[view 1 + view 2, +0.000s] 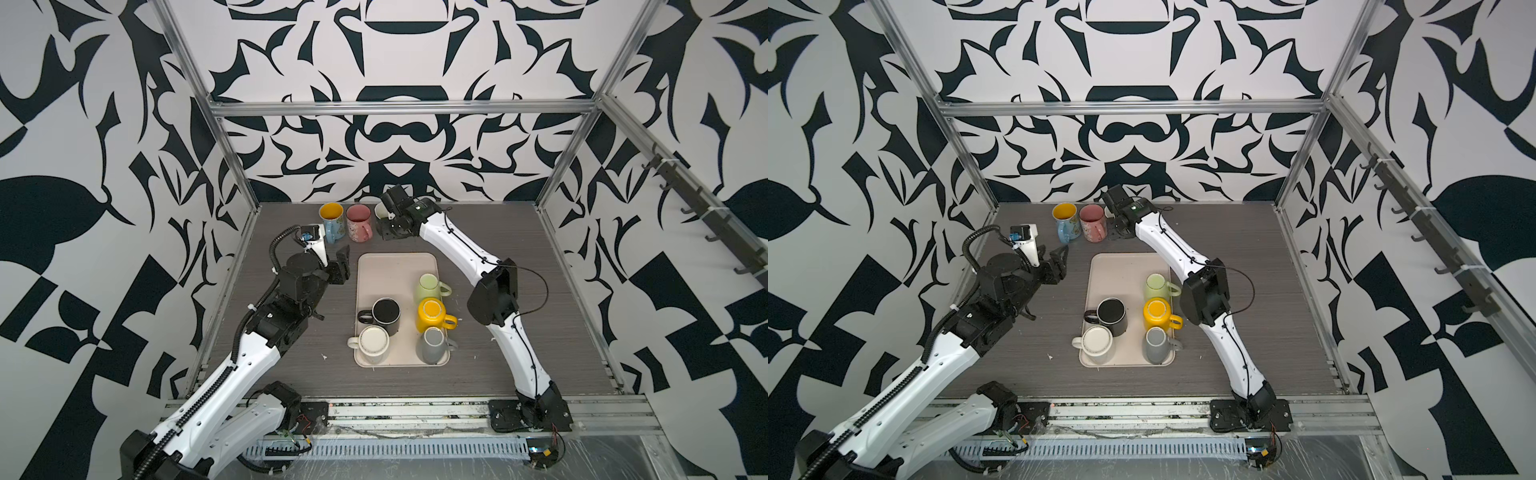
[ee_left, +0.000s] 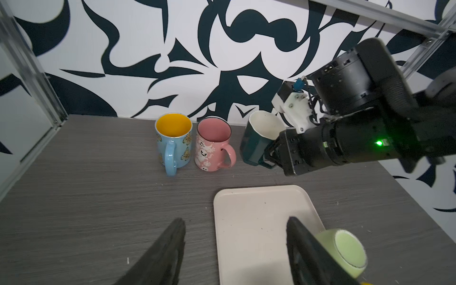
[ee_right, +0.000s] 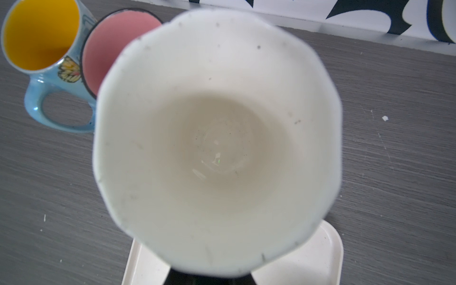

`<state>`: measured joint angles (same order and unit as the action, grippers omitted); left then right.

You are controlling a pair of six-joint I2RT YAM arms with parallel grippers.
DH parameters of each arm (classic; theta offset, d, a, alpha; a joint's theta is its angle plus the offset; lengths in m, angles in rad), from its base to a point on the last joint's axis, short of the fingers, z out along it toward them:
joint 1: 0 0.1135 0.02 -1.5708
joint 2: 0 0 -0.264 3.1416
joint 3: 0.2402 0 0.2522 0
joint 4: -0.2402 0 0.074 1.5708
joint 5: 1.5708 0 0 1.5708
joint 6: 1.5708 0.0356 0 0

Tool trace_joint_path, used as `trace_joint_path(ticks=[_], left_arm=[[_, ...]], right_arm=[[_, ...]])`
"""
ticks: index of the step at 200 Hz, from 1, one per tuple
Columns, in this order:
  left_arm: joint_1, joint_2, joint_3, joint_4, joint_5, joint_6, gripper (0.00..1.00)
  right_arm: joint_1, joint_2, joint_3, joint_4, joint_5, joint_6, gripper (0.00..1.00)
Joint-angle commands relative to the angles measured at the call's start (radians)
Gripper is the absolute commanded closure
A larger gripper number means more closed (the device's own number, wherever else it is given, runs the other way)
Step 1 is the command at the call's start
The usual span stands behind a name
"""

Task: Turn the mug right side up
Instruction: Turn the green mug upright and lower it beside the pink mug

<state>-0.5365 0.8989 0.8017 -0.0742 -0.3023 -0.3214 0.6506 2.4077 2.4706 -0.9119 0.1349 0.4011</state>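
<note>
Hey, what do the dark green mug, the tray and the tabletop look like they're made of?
The dark green mug is probably glazed ceramic: glossy faceted outside, white inside with a glint at the bottom. The tray is likely matte plastic: smooth beige surface, rounded corners, raised lip. The tabletop seems to be gray wood-grain laminate: fine straight streaks, dull sheen.

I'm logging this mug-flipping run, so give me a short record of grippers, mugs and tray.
left gripper: open, empty, beside tray
right gripper: shut on dark green mug handle
dark green mug: tilted, mouth up, beside pink mug
upright on table: blue mug, pink mug
upside down on tray: light green mug, yellow mug, grey mug, black mug, cream mug
</note>
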Motion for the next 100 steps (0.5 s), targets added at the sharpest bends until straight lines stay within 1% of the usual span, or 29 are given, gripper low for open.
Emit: trace_joint_path(ticks=[1,57,100], left_arm=[[0.009,0.007,0.023,-0.029,0.058,-0.095,0.32],[0.027,0.005,0.013,-0.021,0.099,-0.137,0.31],[0.032,-0.002,0.006,-0.027,0.102,-0.142,0.31]], right_arm=[[-0.019,-0.026,0.077,0.069,0.02,0.031,1.0],[-0.037,0.018,0.102,0.099,0.005,0.047,1.0],[-0.041,0.059,0.138,0.12,-0.022,0.059,1.0]])
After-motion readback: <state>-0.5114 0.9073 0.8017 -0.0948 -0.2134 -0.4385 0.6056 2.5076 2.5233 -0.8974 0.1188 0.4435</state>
